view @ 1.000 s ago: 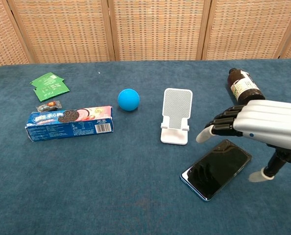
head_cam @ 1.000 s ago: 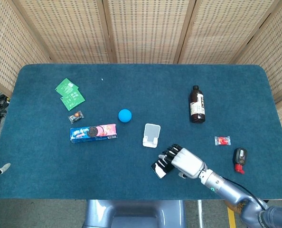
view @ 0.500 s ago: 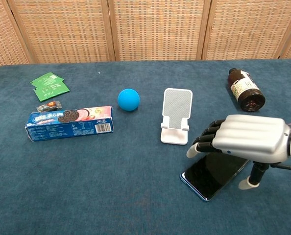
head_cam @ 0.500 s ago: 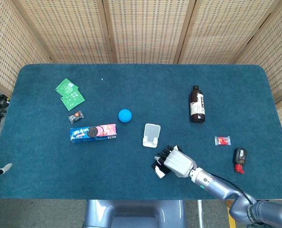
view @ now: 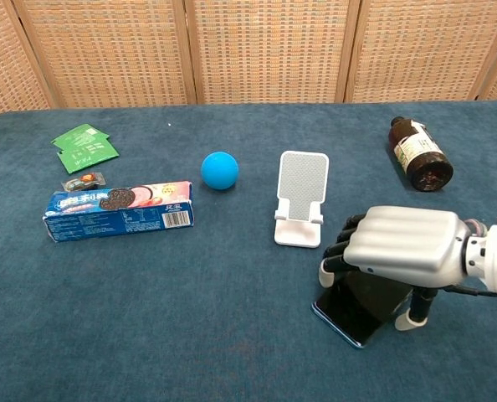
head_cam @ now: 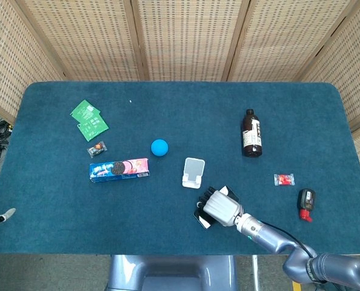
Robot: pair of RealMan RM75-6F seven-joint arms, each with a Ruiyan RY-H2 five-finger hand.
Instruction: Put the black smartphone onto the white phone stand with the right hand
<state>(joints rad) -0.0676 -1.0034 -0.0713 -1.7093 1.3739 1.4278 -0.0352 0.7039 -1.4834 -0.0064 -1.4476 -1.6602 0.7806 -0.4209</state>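
The right hand [view: 399, 248] is closed around the black phone [view: 357, 303], flat on the bench [view: 232, 335], at about five o'clock from the white stand [view: 301, 198]. A brown bottle [view: 420, 154] lies at two o'clock.

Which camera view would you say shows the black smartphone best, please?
The chest view: the black smartphone shows large beneath the right hand, its near corner exposed. The head view shows only a small sliver beside the hand.
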